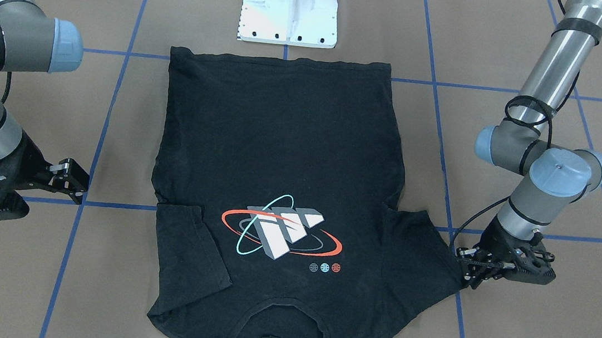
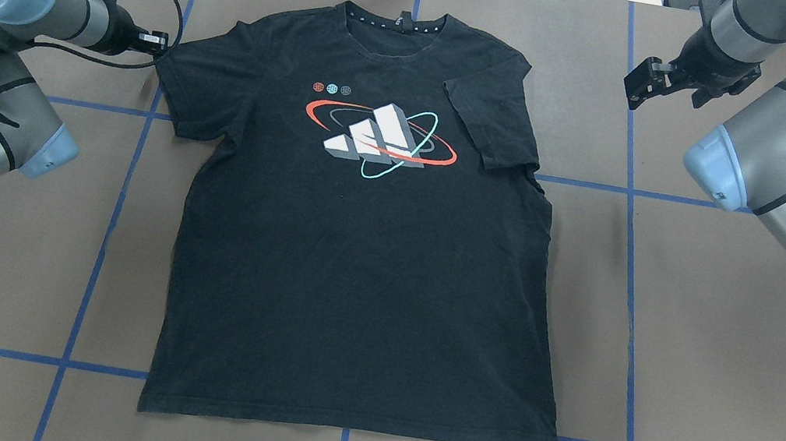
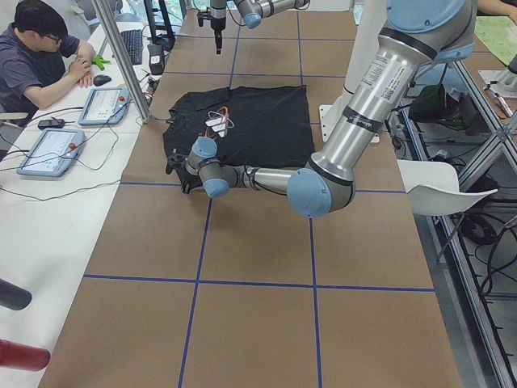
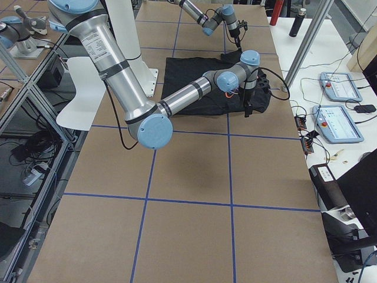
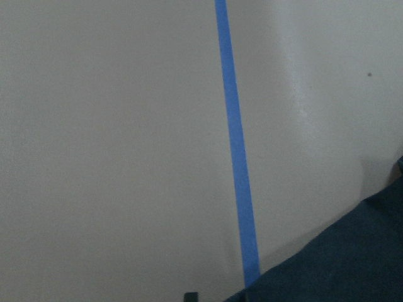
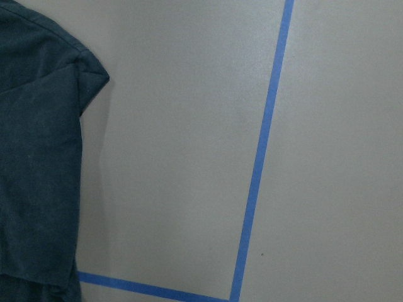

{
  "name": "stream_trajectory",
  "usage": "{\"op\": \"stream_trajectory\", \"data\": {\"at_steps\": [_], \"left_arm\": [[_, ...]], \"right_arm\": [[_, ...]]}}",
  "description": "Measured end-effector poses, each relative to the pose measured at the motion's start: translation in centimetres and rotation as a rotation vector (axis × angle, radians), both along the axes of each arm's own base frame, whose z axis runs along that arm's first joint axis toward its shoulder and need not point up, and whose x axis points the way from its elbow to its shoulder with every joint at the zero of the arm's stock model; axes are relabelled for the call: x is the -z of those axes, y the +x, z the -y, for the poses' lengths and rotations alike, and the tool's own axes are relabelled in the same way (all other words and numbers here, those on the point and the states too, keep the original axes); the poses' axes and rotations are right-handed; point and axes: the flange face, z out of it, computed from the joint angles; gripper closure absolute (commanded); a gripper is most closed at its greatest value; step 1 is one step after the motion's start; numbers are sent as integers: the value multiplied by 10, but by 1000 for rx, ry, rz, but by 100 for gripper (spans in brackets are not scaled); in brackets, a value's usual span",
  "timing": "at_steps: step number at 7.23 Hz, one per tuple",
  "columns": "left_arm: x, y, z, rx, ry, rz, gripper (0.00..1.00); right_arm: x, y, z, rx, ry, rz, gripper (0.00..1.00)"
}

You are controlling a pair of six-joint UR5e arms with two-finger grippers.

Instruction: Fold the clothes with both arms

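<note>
The black T-shirt lies flat, logo up, collar away from the robot's base; it also shows in the front view. Its sleeve on my right side is folded in over the chest. The other sleeve lies spread out. My left gripper is low at that sleeve's outer corner and is closing on it. The left wrist view shows only the cloth's edge. My right gripper is open and empty, off the shirt to its right.
Brown paper with blue tape lines covers the table. The white bolted pedestal base stands just behind the shirt's hem. Operators' pendants and a person are along the far table edge.
</note>
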Motion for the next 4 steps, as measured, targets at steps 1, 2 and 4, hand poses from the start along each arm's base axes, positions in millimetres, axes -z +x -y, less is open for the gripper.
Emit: {"op": "stream_trajectory", "data": {"at_steps": [1,2,4], "left_arm": [[0,0,0,0,1,0,100],[2,-1,0,-2,5,-1,100],[17,-1,1,-6,26,-23,100]], "right_arm": [[0,0,0,0,0,0,1],[0,0,0,0,0,0,1],[-1,0,0,0,-1,-1,1]]}}
